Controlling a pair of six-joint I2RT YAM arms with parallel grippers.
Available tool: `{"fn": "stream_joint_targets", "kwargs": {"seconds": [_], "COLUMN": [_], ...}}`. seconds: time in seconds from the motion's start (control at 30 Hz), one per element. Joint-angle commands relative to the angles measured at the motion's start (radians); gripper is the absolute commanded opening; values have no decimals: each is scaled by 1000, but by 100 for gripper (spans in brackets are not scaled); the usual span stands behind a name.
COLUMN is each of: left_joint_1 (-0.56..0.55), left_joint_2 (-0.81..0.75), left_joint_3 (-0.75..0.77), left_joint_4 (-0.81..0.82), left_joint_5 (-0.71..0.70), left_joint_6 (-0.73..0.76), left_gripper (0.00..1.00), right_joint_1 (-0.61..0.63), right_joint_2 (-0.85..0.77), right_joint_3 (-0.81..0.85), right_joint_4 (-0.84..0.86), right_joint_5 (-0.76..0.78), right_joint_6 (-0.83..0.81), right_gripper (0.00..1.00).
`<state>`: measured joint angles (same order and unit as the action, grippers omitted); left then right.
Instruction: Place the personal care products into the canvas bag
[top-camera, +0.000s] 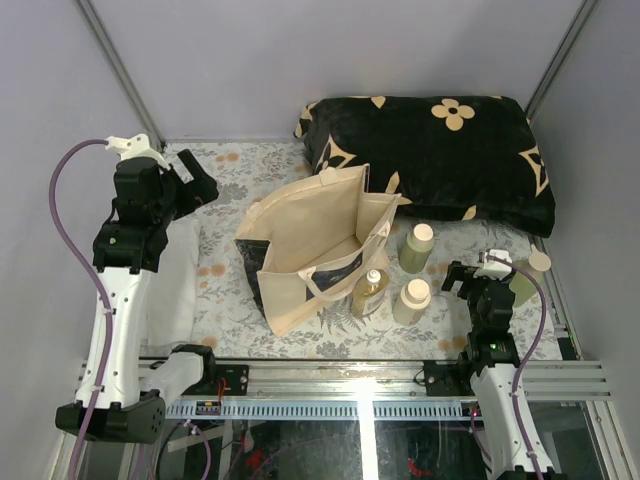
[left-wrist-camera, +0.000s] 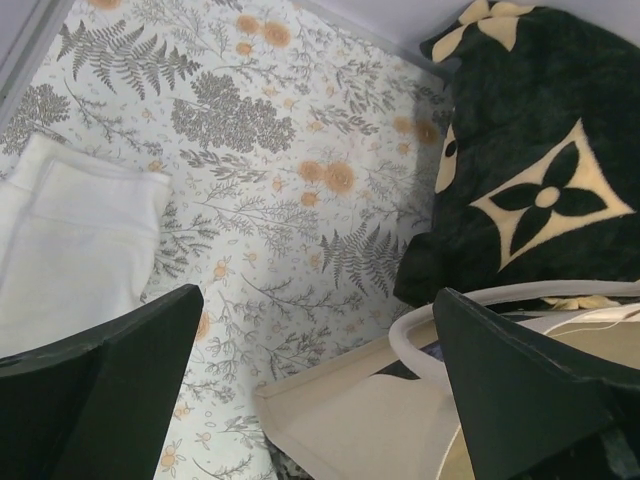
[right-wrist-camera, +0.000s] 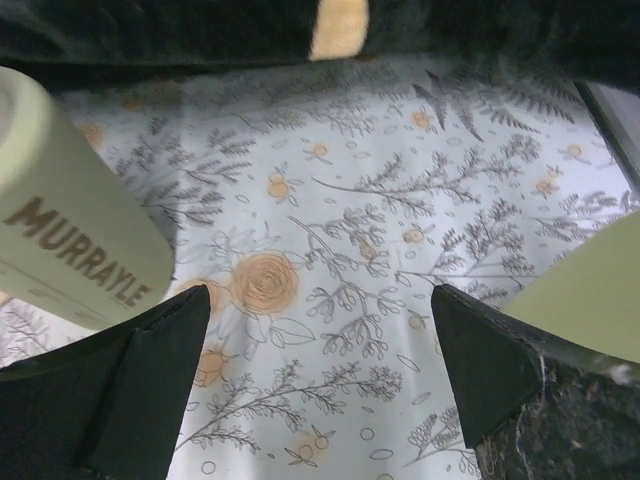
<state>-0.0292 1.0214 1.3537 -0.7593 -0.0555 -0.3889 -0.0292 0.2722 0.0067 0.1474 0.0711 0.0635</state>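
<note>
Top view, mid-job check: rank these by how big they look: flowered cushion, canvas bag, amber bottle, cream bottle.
1. black flowered cushion
2. canvas bag, a little smaller in outline
3. amber bottle and cream bottle: too alike to rank, and both are far smaller than the bag.

White-shelled left arm (top-camera: 118, 300) and right arm (top-camera: 505, 410) with black joint housings, a thin purple cable (top-camera: 53, 200) along each; left gripper (left-wrist-camera: 318, 295) and right gripper (right-wrist-camera: 320, 292) have matte black wedge-shaped fingers (left-wrist-camera: 110, 390)
</note>
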Motion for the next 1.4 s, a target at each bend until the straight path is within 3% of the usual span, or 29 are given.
{"fn": "stream_joint_targets", "kwargs": {"seconds": [0.0,0.1,0.13,0.2,0.23,0.37,0.43,0.6,0.7,0.8,0.97,1.17,1.37], "left_joint_1": [-1,-3,-2,-3,-1,-3,-3,-7,-8,-8,-30,-131,-225], "left_joint_2": [-3,-3,-6,5,16,77,99,150,184,207,270,205,202], "left_joint_3": [-14,1,6,24,33,53,44,41,69,82,112,76,94], "left_joint_4": [27,41,56,84,93,128,159,216,217,214,122,162,99], "left_joint_5": [11,-10,-11,-6,0,39,61,79,86,123,322,448,525], "left_joint_6": [18,48,58,68,74,70,63,82,92,108,178,231,295], "left_gripper": [100,100,100,100,100,100,100,100,100,100,100,100,100], "right_joint_1": [-5,-5,-5,-5,-4,-5,-5,-5,-5,-5,-5,-5,-5], "right_joint_2": [89,126,130,146,148,107,81,-4,-26,29,266,455,519], "right_joint_3": [122,282,352,453,483,571,590,444,330,438,814,1079,1199], "right_joint_4": [-40,-122,-175,-164,-157,-112,-58,272,354,243,-201,-481,-624], "right_joint_5": [90,102,47,-224,-259,-189,-167,-63,126,2,-51,-69,-82], "right_joint_6": [31,112,195,118,108,21,53,337,558,390,202,163,141], "right_gripper": [99,99,99,99,99,99,99,99,99,99,99,99,100]}}
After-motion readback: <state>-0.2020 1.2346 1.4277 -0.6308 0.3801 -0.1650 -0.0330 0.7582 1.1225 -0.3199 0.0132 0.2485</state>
